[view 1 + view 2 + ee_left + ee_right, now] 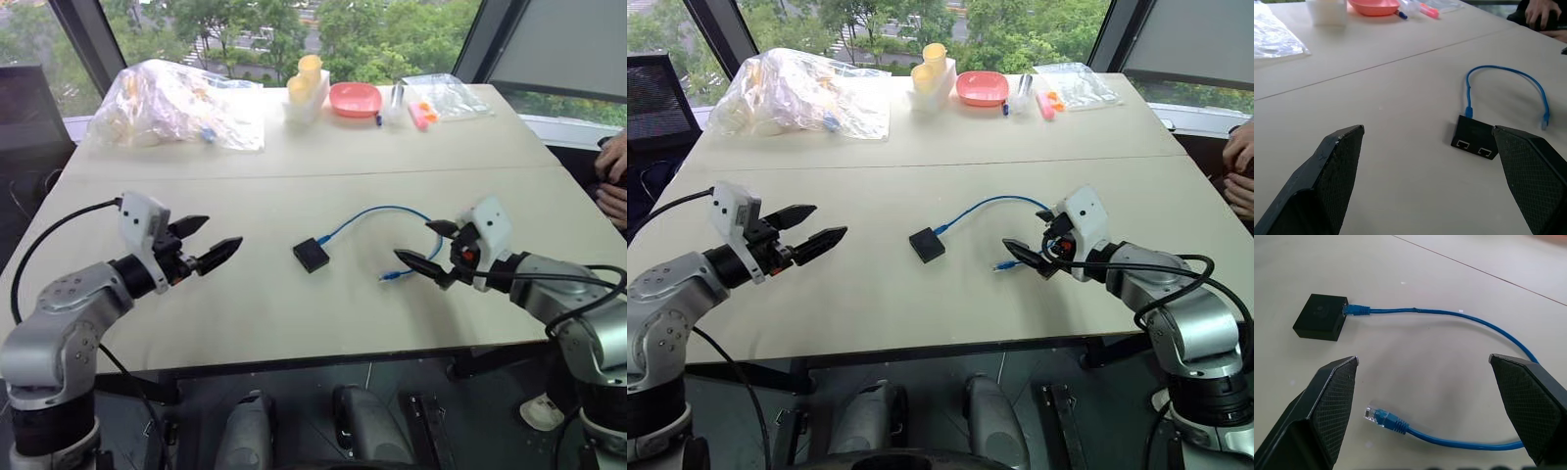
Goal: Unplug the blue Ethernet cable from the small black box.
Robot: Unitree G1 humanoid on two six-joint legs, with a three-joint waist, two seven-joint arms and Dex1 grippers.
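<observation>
- The left gripper (208, 238) hovers over the near left part of the table (294, 313), pointing right toward the middle; its two black fingers (1334, 171) are spread wide and pinch nothing.
- At the far left of the table lies a crumpled clear plastic bag (176, 103) with pale and yellow items inside.
- The small black box (311, 255) lies flat on the table near the middle, between the two grippers and well apart from both; in the left wrist view two empty ports show on the side facing that gripper.
- Far behind the box, near the window, stand a white holder with yellow cups (306, 86), a pink dish (355, 99) and a second clear bag (446, 95) with small pink and orange items beside it.
- The blue Ethernet cable (377, 211) is still plugged into the box's far right side; from there it arcs right and curls back toward the near edge.
- The cable's free plug (1382, 416) lies loose on the table, just in front of the right gripper.
- The right gripper (419, 245) hovers over the near right part of the table, pointing left and slightly down; its fingers (1327, 401) are spread wide to either side of the cable's loop, touching nothing.
- A person's hands (615, 176) show at the far right edge.
</observation>
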